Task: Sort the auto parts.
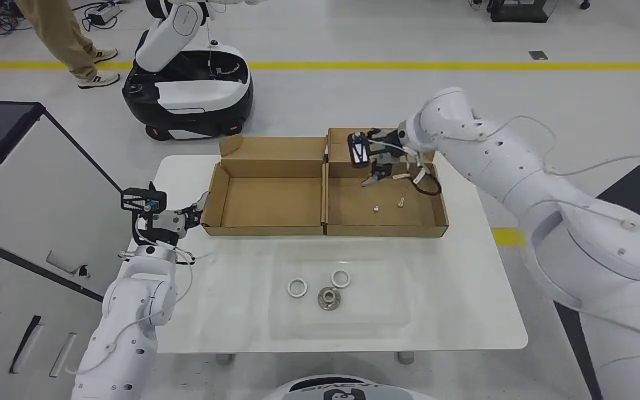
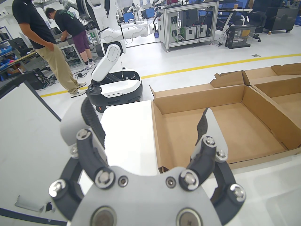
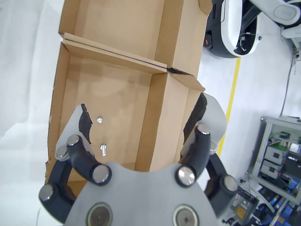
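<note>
Right gripper hung over the right box near its far wall, on the side adjoining the left box; jaws spread, holding nothing. Two bolts lay on that box's floor, near each other, away from the walls. Left gripper sat at the table's left edge, just outside the left box's end wall, jaws spread. Two white rings and a metal part lay grouped on the table between the boxes and its near edge.
</note>
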